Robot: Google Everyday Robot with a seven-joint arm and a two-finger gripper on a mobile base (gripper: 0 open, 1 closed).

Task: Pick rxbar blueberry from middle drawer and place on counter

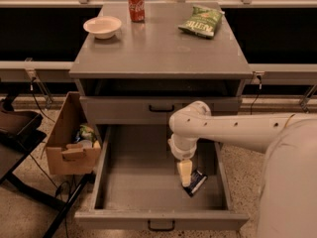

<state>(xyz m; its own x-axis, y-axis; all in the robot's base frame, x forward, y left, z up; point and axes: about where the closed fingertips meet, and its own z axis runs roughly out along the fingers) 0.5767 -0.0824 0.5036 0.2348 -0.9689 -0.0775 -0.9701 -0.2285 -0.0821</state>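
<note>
The middle drawer [138, 182] is pulled open, with a grey floor and a black handle on its front. The rxbar blueberry [197, 181], a small dark blue wrapper, lies flat on the drawer floor at the right. My gripper [185, 175] points down into the drawer from the white arm, its tip just left of the bar and partly over it. The counter [158, 48] is the grey top of the cabinet, above the drawer.
On the counter stand a white bowl [102, 26], a red soda can [135, 5] and a green chip bag [202, 21]. A shut shallower drawer [161, 108] is above the open one. A cardboard box [72, 140] sits on the floor at left.
</note>
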